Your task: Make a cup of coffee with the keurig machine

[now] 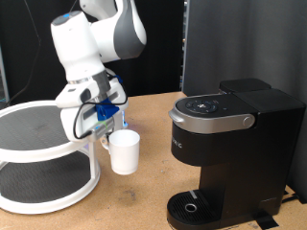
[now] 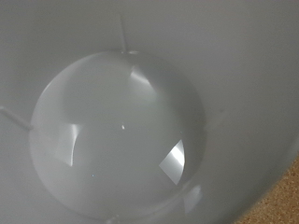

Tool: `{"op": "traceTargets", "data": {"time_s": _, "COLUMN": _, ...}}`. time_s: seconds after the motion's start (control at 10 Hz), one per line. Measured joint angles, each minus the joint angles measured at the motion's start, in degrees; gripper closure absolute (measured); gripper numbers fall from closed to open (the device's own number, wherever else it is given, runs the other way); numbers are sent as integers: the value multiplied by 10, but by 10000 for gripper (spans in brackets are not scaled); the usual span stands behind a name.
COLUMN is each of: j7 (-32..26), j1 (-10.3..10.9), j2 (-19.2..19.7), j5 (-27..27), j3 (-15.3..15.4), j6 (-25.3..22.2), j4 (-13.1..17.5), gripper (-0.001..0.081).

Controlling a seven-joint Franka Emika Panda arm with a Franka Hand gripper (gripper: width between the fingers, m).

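The white cup hangs upright just under my gripper, between the round rack and the keurig machine. The gripper fingers reach down onto the cup's handle and appear closed on it. In the wrist view the cup's empty white inside fills almost the whole picture, and the fingers do not show there. The keurig machine is black with a silver-grey top ring and its lid is down. Its circular drip tray at the base has nothing on it. The cup is to the exterior view's left of the machine.
A white two-tier round rack stands at the exterior view's left, close beside the cup. The wooden table shows between rack and machine. A dark panel rises behind the machine.
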Motion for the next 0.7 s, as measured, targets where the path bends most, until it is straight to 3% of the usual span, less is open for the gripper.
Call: {"op": "traceTargets", "data": {"time_s": 0.7, "j7": -79, "j1": 33, "j2": 87, "j5": 88, "j3": 0, "j6": 62, "j4": 1, "gripper": 733}}
